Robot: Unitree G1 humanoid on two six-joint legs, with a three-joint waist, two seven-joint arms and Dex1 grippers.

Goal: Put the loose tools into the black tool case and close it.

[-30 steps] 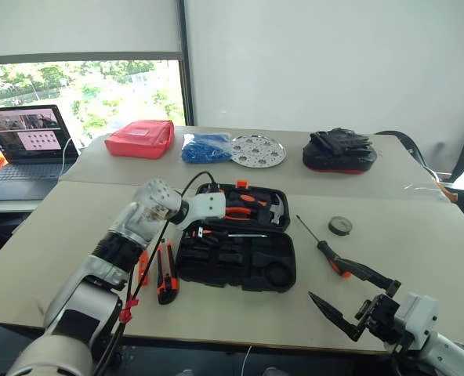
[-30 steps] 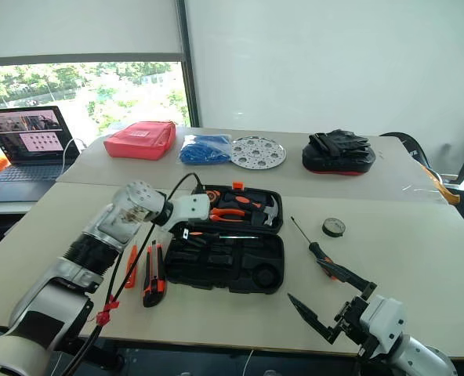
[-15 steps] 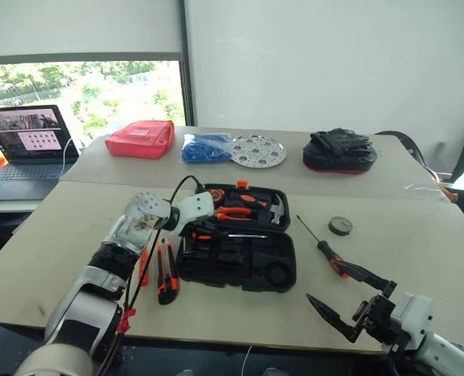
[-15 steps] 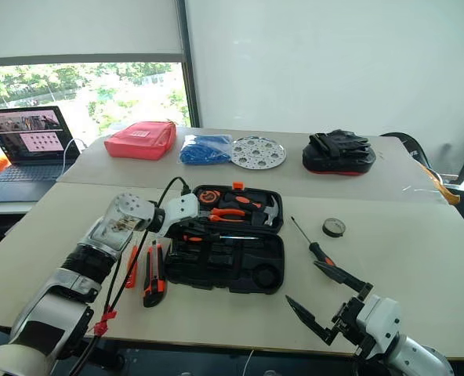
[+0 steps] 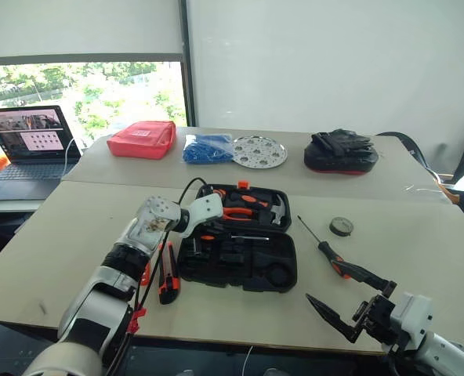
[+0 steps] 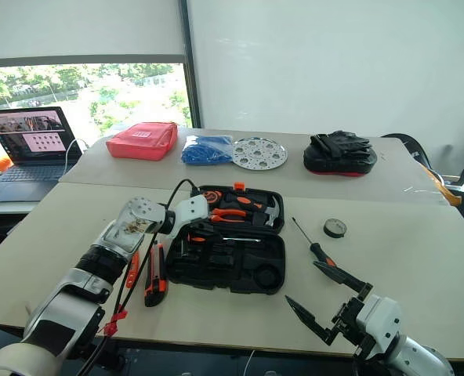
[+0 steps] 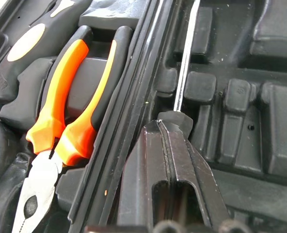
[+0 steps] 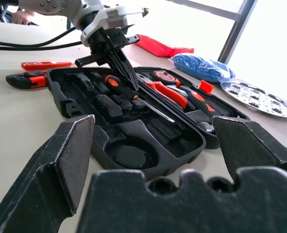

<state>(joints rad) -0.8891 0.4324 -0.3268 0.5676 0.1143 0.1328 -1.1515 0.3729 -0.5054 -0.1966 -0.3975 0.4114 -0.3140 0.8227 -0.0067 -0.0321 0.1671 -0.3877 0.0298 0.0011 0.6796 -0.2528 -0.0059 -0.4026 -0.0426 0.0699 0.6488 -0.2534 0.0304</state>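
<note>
- The left hand (image 7: 175, 145) reaches down into the open black tool case (image 5: 248, 270), its fingers pressed together with nothing between them, the tips at the handle of a long screwdriver (image 8: 134, 97) lying in the case.
- The right hand (image 5: 351, 307) hovers low over the tabletop (image 5: 420, 258), fingers spread wide apart and empty.
- The case lid holds pliers (image 7: 66, 116) and a hammer (image 5: 275, 207).
- A second screwdriver (image 5: 326, 249) lies right of the case, tip pointing away; a tape roll (image 5: 340, 225) lies beyond it.
- A utility knife (image 5: 168, 274) lies left of the case, lengthwise.
</note>
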